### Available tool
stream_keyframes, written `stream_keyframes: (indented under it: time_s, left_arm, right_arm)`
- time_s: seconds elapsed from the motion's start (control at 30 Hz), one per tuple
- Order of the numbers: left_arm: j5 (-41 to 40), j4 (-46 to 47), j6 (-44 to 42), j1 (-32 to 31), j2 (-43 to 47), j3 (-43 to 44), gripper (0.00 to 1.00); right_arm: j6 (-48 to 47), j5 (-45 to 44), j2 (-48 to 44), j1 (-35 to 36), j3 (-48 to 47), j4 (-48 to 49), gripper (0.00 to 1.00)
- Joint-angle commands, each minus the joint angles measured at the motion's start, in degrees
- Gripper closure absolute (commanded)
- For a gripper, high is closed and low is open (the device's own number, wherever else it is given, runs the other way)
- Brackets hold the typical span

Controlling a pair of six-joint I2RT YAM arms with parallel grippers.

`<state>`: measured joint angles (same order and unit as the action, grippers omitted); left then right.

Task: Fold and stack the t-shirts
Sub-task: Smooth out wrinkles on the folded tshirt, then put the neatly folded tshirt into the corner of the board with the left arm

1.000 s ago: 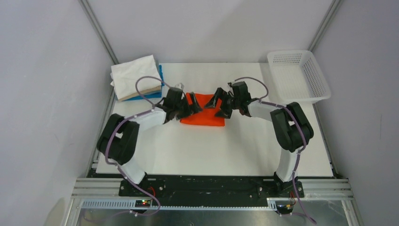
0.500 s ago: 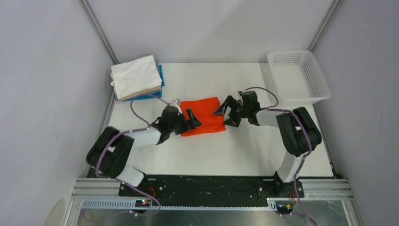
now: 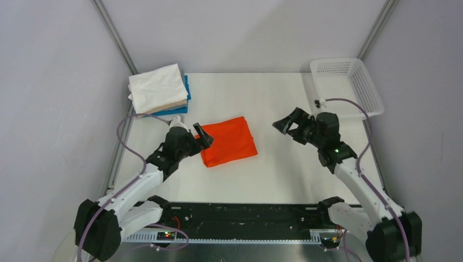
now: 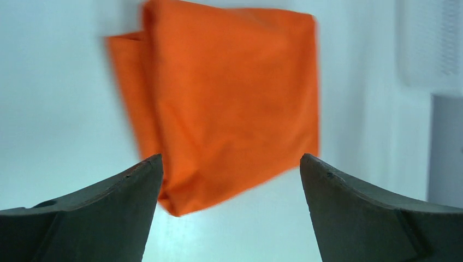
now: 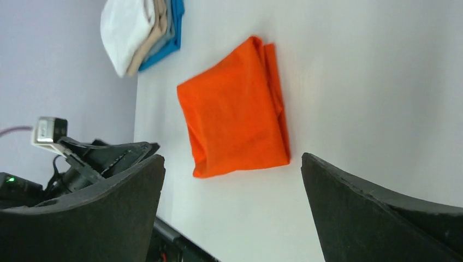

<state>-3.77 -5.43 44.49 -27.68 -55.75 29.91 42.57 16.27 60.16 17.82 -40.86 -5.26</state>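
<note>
You're nearly done w/ this one, I'd say. Far left & back of the orange shirt (image 3: 229, 141) sits the pile (image 3: 159, 90): white on top, beige under it, blue at the bottom. It's soft matte cloth, edges roughly squared, a few rumples up top. That part looks finished.

Left gripper (image 3: 203, 136) is at the orange shirt's left edge, jaws wide apart, nothing in them. Neither tip touches the cloth. Its wrist cam shows the shirt ahead btwn two dark, wedge-shaped fingers (image 4: 109, 202).

The orange shirt lies flat on the table (image 3: 284, 174), a smooth white top, folded to a compact, slightly skewed rectangle. Fabric is thin, limp & matte w/ faint creases. Layered edges show along one side, so it's several plies thick. Fold looks done. What's left, as I read it, is the lift onto the pile; it's not stacked yet.

Right gripper (image 3: 289, 126) hangs well right of the orange shirt, apart from it, jaws also spread wide & empty.

Far right & back of the orange shirt is the basket (image 3: 367, 90): white rigid plastic mesh, tapered walls.
</note>
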Motion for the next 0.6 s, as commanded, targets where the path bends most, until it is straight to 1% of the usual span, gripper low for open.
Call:
stream_keyframes:
  time_s: [0.0,0.03,0.1,0.17,0.23,0.37,0.4,0.47,0.5,0.53,0.57]
  left_arm:
    - [-5.88,-6.49,-0.54,5.64,-3.69,1.49,0.00]
    - [-6.82,-6.46,-1.33,6.53,-4.78,1.96,0.00]
    - [-5.92,-6.28,-2.63,7.50,-8.70,3.89,0.00]
    - [-5.60,-5.99,-3.57,7.81,-14.66,6.26,0.00]
    - [-5.70,-5.92,-3.83,7.89,-19.05,9.03,0.00]
    - [-1.23,-2.87,-3.99,7.90,-26.61,11.12,0.01]
    - [-0.05,-2.32,-3.84,7.88,-27.79,11.35,0.03]
    - [1.41,-1.07,-3.46,7.88,-31.18,12.27,0.09]
    - [1.85,-0.35,-3.37,7.89,-33.66,12.78,0.14]
    - [2.50,-0.09,-2.96,7.84,-34.44,13.10,0.17]
    - [2.91,0.42,-2.81,7.83,-36.26,13.73,0.23]
  right_arm:
    - [-1.72,-8.27,-8.83,-3.43,4.16,-10.25,0.01]
    - [-1.59,-8.54,-11.45,-3.95,4.76,-10.76,0.01]
    - [-1.30,-8.77,-15.07,-5.22,7.12,-11.93,0.00]
    - [-1.15,-9.59,-17.80,-5.62,8.42,-12.91,0.01]
    - [-1.61,-11.01,-19.54,-5.75,9.13,-13.32,0.00]
    - [-2.34,-13.44,-20.51,-6.15,9.23,-14.00,0.01]
    - [-2.54,-13.57,-20.48,-6.23,9.22,-13.97,0.01]
    - [-2.76,-13.63,-20.18,-6.31,9.23,-13.77,0.01]
    - [-2.93,-13.72,-20.04,-6.42,9.22,-13.78,0.01]
    - [-3.19,-13.77,-19.85,-6.50,9.22,-13.80,0.01]
    - [-3.28,-13.88,-19.75,-6.66,9.22,-13.70,0.00]
